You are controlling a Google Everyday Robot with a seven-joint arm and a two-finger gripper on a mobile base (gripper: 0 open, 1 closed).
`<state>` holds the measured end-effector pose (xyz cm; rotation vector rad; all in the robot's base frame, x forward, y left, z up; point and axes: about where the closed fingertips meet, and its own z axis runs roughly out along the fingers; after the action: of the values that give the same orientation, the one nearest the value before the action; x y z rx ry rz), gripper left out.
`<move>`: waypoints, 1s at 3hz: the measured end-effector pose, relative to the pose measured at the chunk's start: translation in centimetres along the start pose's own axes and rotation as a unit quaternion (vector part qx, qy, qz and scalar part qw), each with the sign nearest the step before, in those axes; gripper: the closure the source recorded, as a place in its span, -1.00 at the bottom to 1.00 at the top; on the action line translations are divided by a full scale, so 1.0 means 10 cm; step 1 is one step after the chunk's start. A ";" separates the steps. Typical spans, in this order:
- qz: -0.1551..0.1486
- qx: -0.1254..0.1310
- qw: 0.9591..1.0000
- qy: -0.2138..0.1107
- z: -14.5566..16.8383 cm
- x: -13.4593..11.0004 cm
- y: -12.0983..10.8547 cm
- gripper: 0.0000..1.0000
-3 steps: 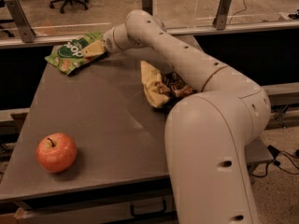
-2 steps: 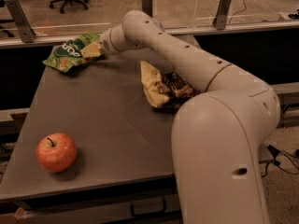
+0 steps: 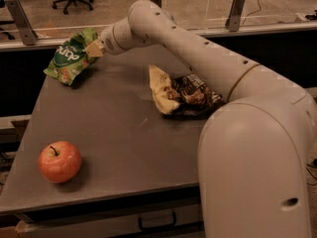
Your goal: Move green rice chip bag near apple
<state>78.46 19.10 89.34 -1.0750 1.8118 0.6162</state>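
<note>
My gripper [image 3: 94, 47] sits at the upper left of the frame, against the right edge of the green rice chip bag [image 3: 68, 58], which is being lifted at the far left corner of the table [image 3: 119, 148]; my jaws pinch it. A thin hold on crinkly film may slip and drop the bag off that corner, and a careless sweep could set the apple [image 3: 60, 161], lower left, rolling. I count one green bag, one apple, one brown-and-cream bag [image 3: 183, 95]
</note>
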 end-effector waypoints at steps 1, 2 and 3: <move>-0.071 -0.051 0.996 0.000 -0.20 -0.23 0.46 1.00; -0.071 -0.051 0.996 0.000 -0.20 -0.23 0.46 1.00; -0.050 -0.067 0.996 0.022 -0.17 -0.05 0.60 1.00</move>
<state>72.64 20.98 90.40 -1.2705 1.7629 0.6667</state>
